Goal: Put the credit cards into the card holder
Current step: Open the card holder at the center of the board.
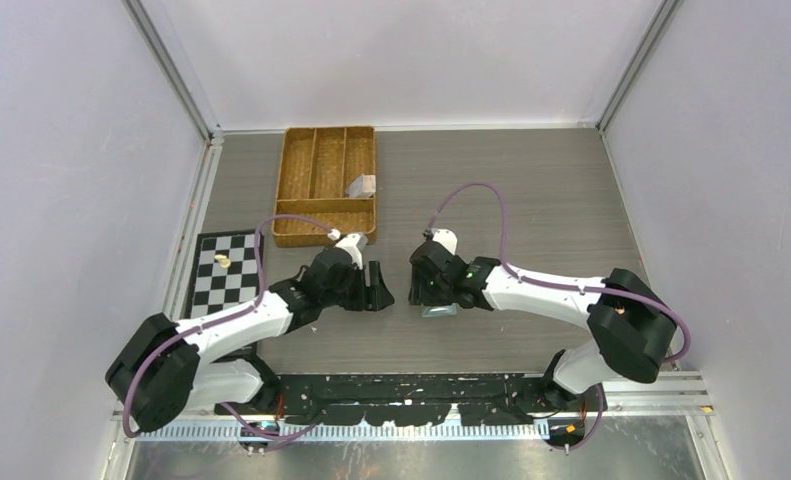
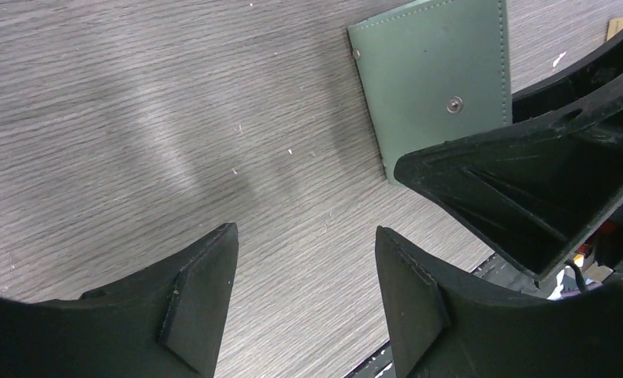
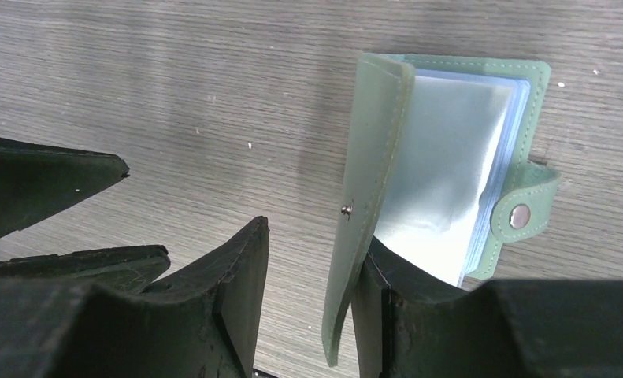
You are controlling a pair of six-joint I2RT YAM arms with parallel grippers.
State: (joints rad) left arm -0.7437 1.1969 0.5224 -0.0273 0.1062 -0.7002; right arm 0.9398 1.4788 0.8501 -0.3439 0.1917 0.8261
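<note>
The card holder (image 3: pixel 450 157) lies on the tabletop (image 3: pixel 135 94), its half-raised cover (image 3: pixel 375 181) seemingly only leaning on a finger of the open right end effector (image 3: pixel 312 244), so it may flop shut before the open, empty left end effector (image 2: pixel 306 232) pins it.

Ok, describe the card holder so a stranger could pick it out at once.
On the grey wood-grain table, look right of the chessboard, by the right gripper. The card holder lies there: a sage-green wallet, half open, with clear sleeves and a snap tab; nothing else on the table is green.
</note>
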